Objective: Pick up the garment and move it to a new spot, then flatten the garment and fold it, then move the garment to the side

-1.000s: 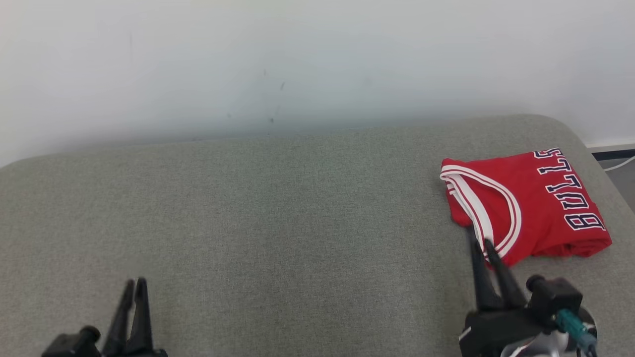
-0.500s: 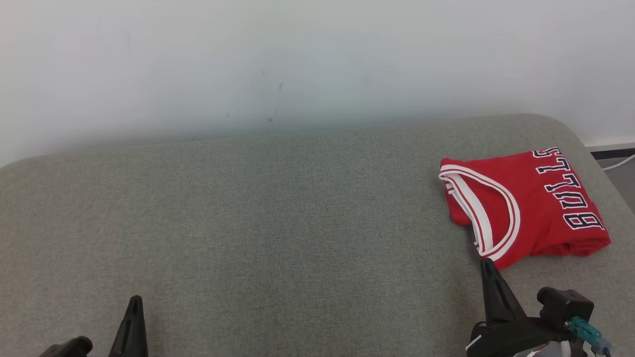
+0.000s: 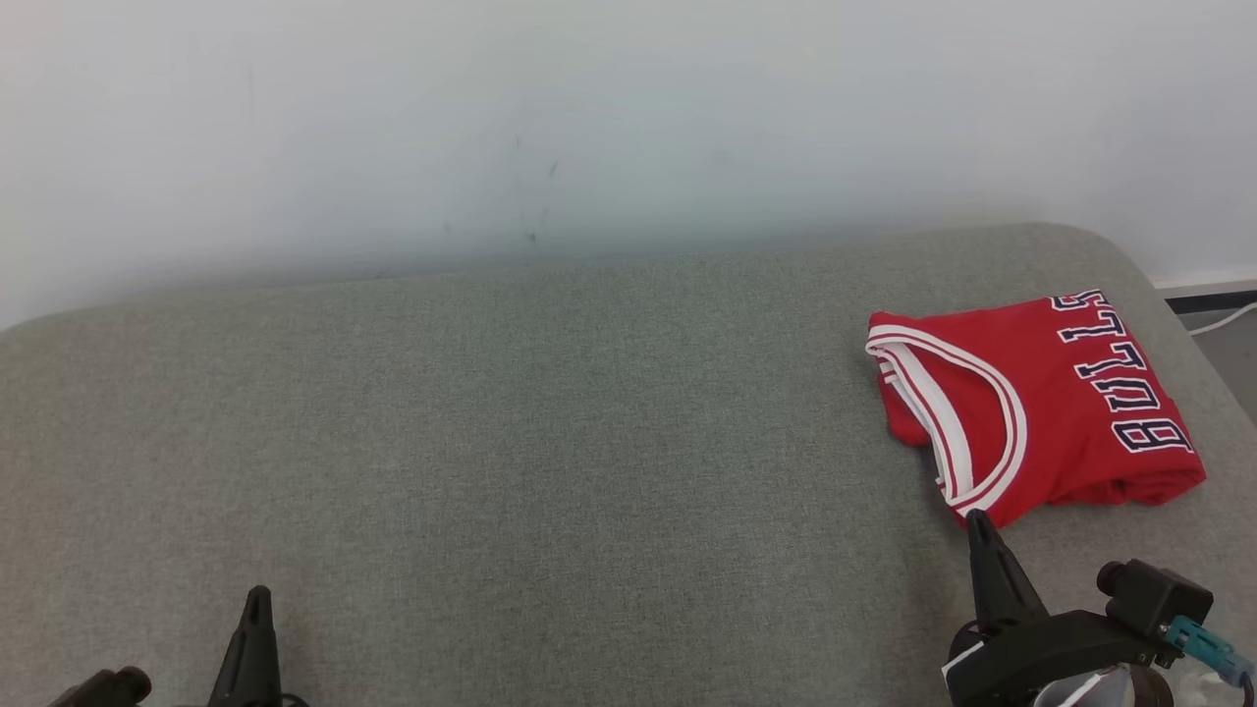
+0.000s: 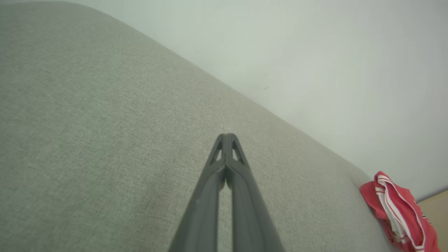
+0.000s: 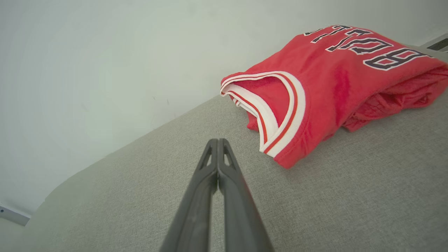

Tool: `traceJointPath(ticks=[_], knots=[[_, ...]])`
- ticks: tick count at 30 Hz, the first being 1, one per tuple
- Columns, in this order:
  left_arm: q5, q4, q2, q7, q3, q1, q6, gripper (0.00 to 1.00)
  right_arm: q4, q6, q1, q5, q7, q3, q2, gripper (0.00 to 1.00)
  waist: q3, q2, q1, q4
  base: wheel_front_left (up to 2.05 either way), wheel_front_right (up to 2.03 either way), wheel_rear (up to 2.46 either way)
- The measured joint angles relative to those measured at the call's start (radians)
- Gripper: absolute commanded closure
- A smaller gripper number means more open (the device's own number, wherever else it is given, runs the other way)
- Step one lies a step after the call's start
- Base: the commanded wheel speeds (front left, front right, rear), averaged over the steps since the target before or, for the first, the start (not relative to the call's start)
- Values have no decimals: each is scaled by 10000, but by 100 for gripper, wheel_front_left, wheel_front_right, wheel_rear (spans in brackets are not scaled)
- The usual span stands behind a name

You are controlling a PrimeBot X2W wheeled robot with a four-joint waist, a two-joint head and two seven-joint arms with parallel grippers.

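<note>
While jersey (image 3: 1061, 412) lies folded crosswise — collar leftward | left gripper (image 3: 257, 597) clenched, empty | right gripper (image 3: 974, 520) clenched, empty

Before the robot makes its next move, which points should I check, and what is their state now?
1. The jersey is folded: ok.
2. It lies near the right end of the cushion: ok.
3. The right claw is shut and empty: ok.
4. It stands apart from the jersey: ok.
5. The left claw is shut, empty, far from the jersey: ok.
6. Lower layers neat: cannot tell.
</note>
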Motion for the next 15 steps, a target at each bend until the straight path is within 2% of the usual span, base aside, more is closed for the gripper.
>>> traceJointPath(ticks=[15], knots=[[-1946, 182, -194, 579, 424, -205, -268, 100, 198, 293, -116, 2071, 481, -355, 12, 100, 15, 0, 0, -41, 0, 0, 0]])
